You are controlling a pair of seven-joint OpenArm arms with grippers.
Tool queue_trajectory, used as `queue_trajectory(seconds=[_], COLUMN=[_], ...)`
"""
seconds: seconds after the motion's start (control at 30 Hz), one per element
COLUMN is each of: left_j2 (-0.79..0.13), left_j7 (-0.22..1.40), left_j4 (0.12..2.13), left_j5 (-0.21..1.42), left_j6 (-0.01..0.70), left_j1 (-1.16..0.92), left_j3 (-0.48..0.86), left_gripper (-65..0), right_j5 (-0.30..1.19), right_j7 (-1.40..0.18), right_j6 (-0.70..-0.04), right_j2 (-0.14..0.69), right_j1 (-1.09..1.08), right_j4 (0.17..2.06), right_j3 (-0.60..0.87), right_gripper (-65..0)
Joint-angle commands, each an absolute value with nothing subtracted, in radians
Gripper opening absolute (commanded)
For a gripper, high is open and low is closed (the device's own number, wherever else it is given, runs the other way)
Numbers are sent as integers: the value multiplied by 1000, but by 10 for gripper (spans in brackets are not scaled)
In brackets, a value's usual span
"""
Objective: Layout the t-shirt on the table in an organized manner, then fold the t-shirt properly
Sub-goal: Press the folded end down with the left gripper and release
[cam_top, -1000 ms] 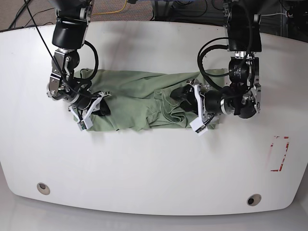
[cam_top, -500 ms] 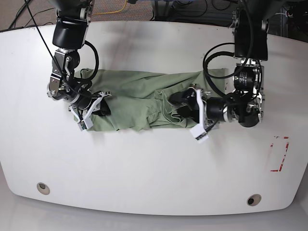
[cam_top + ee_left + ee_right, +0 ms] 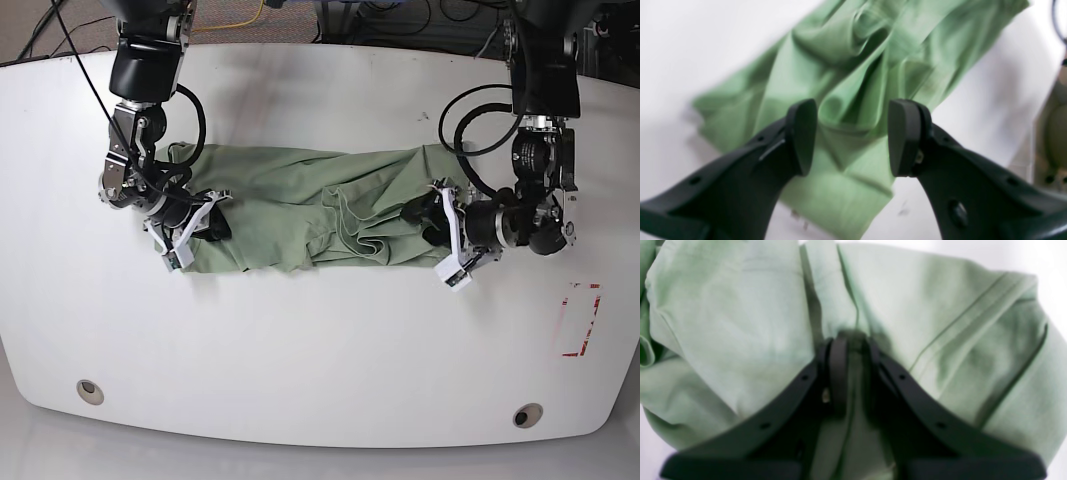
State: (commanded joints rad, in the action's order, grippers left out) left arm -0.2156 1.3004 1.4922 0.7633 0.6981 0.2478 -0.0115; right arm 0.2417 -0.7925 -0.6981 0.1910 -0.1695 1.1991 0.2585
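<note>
The pale green t-shirt [image 3: 300,205] lies bunched in a long strip across the white table [image 3: 320,350], with crumpled folds near its middle. My right gripper [image 3: 212,226] is at the strip's left end, shut on a pinch of fabric. Close up, the right gripper [image 3: 853,340] has cloth of the t-shirt [image 3: 740,323] squeezed between its jaws. My left gripper [image 3: 428,222] hovers at the strip's right end. In the left wrist view the left gripper [image 3: 853,136] is open, its fingers [image 3: 803,133] apart above the wrinkled t-shirt [image 3: 846,66], holding nothing.
Two grey grommet holes [image 3: 90,391] [image 3: 527,414] sit near the table's front edge. A red tape rectangle [image 3: 580,320] marks the right side. Cables and floor lie beyond the far edge.
My left arm has drawn back to the right, from the crumpled middle toward the shirt's right end. The right arm and its pinch of fabric have stayed put.
</note>
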Motion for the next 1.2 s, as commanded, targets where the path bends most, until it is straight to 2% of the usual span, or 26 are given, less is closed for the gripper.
queue_trajectory(seconds=[0.3, 0.73, 1.03, 1.2], left_j2=[-200, -208, -199, -202], left_j7=[1305, 1333, 1333, 1322], left_j4=[1351, 1354, 1411, 1412], left_j5=[783, 1092, 1144, 1148], left_j6=[698, 698, 698, 698], left_j1=[252, 303, 354, 375], left_j3=[-24, -278, -444, -440], left_gripper=[-331, -332, -332, -332], right_j5=[242, 242, 242, 243], right_j7=[-792, -792, -792, -792], right_j6=[-698, -698, -698, -698], right_j2=[191, 191, 191, 191], right_j1=[-171, -171, -171, -171], right_j4=[1199, 1199, 1199, 1199], right_j3=[259, 259, 259, 259], right_gripper=[-563, -563, -563, -563])
